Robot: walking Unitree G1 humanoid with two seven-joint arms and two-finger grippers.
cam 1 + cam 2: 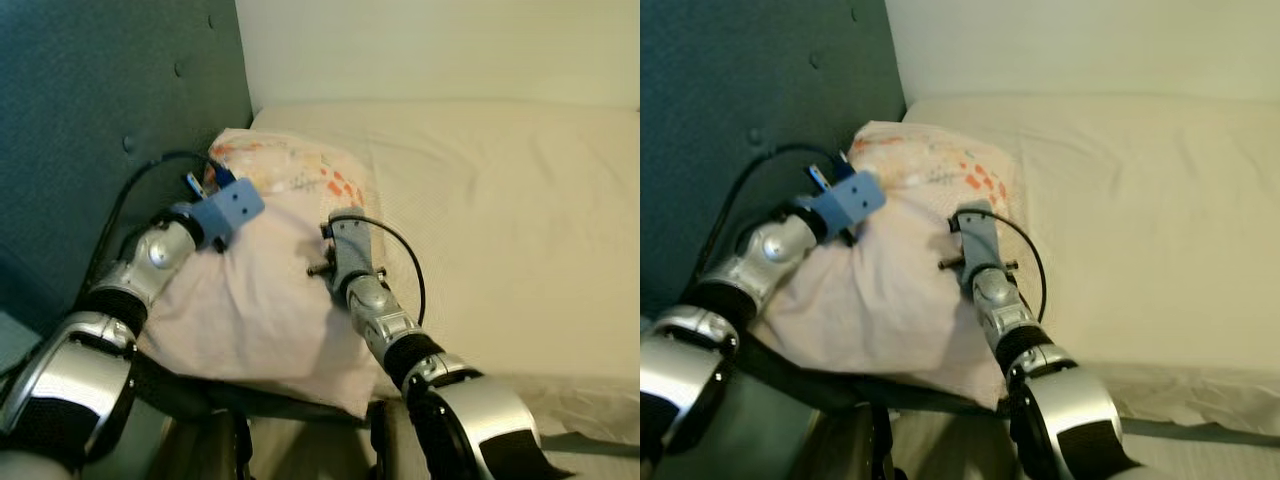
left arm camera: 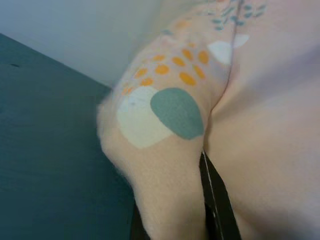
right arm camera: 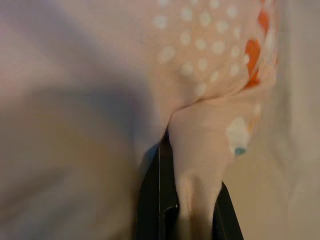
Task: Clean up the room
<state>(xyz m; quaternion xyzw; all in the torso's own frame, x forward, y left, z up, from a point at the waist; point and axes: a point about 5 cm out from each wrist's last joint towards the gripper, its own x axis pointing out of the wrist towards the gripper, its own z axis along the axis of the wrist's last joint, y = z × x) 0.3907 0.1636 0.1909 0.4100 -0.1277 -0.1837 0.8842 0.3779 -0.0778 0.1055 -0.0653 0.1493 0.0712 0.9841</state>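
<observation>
A pale pink pillow (image 1: 270,300) with orange, teal and white spots at its far end lies at the head of the bed, against the headboard. Both arms reach onto it. My left gripper (image 2: 175,210) is shut on a fold at the pillow's spotted corner beside the headboard, a black finger (image 2: 216,200) showing on either side of the cloth. Pinching a fold on the pillow's other edge, towards the mattress, is my right gripper (image 3: 192,210), its black fingers (image 3: 156,200) shut on either side of the fabric. In the eye views the fingertips are buried in the pillow.
The teal padded headboard (image 1: 100,100) stands close on the left. A cream mattress (image 1: 500,220) stretches to the right, with a pale wall (image 1: 430,45) behind it. The bed's front edge (image 1: 580,400) runs low on the right.
</observation>
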